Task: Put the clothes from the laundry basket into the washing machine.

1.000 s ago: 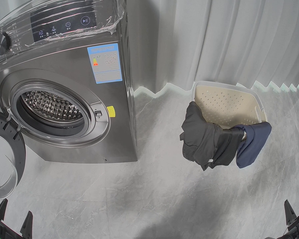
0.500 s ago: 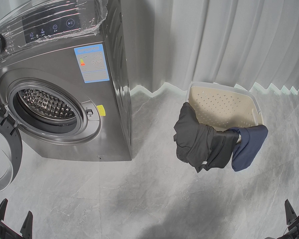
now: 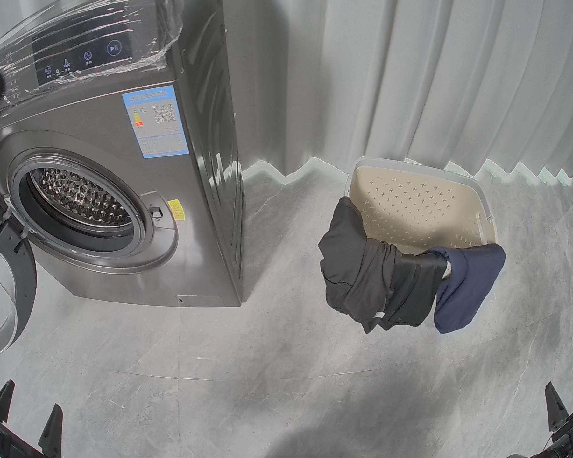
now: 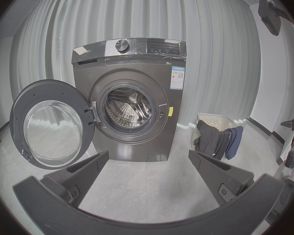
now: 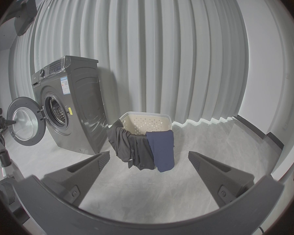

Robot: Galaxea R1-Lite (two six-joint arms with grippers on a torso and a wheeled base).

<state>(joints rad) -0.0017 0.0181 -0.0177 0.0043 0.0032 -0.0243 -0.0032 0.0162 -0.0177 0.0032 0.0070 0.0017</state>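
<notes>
Over the near rim of the laundry basket (image 3: 420,205), right of the washing machine (image 3: 191,160) with its door (image 3: 3,287) open, hang a black garment (image 3: 369,275) and a navy garment (image 3: 468,281). My left gripper (image 3: 30,399) and right gripper (image 3: 568,376) hover well above the floor, fingers spread, empty.

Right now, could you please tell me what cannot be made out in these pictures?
Head view: the washing machine door is cut off by the left edge.
Head view: the near rim of the laundry basket is hidden under the black clothes and the navy garment.
All views: overlapping folds hide whether the black clothes are one piece or several.
Head view: the lower part of the drum is hidden behind its ring.
</notes>
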